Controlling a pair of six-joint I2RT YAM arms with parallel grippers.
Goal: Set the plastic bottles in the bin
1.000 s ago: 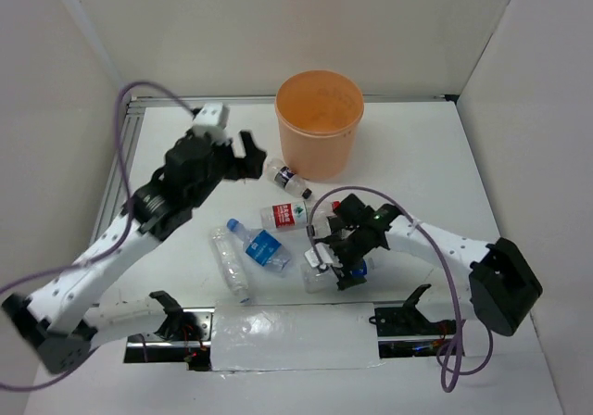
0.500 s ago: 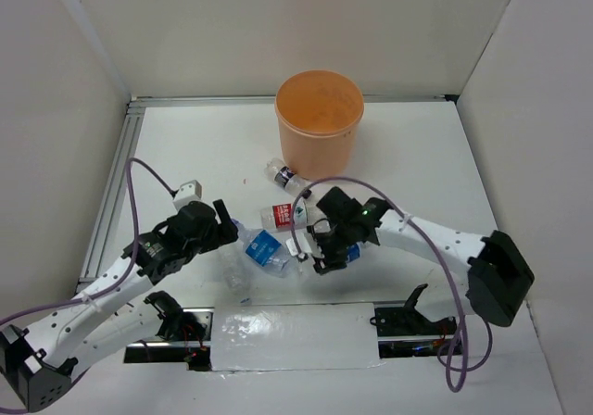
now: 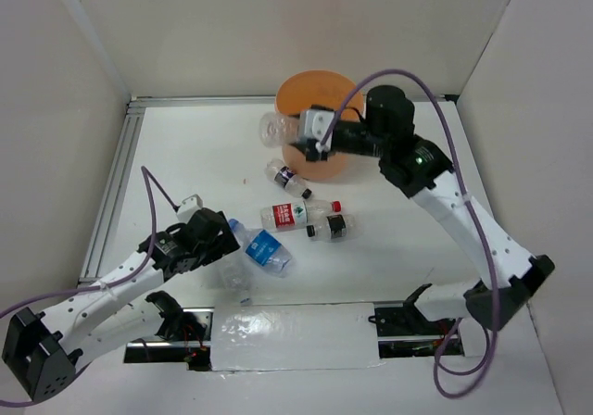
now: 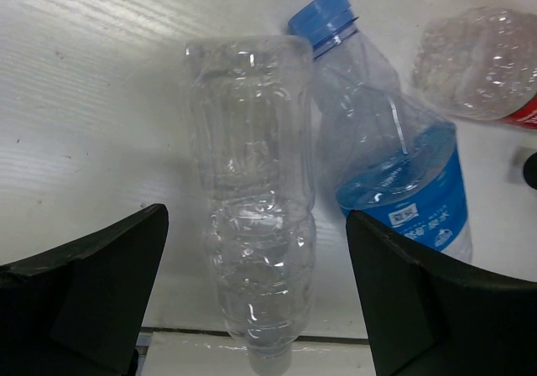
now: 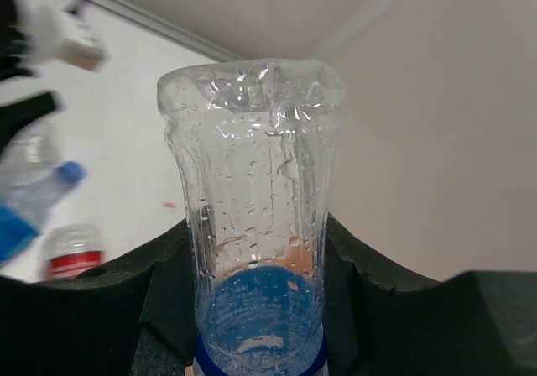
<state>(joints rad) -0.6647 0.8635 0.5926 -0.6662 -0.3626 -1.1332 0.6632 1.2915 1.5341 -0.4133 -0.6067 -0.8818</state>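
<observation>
My right gripper [image 3: 296,138] is shut on a clear plastic bottle [image 3: 273,128] with a blue label, held in the air at the left rim of the orange bin [image 3: 310,85]. In the right wrist view that bottle [image 5: 252,200] stands squeezed between the pads [image 5: 344,292]. My left gripper [image 3: 219,235] hangs open low over the table. Its fingers [image 4: 84,300] straddle a clear unlabelled bottle [image 4: 252,225] without touching it. A blue-capped, blue-labelled bottle [image 4: 394,166] lies right beside that one.
A red-labelled bottle [image 3: 296,214], a dark-labelled bottle [image 3: 287,179] and a small dark-labelled bottle [image 3: 332,227] lie on the table between the arms. White walls close the table on three sides. A metal rail [image 3: 116,183] runs along its left edge.
The right gripper shut on the blue-labelled clear bottle at the front and carried it up to the bin's left rim. The left arm swung down and nearer, over the unlabelled bottle.
</observation>
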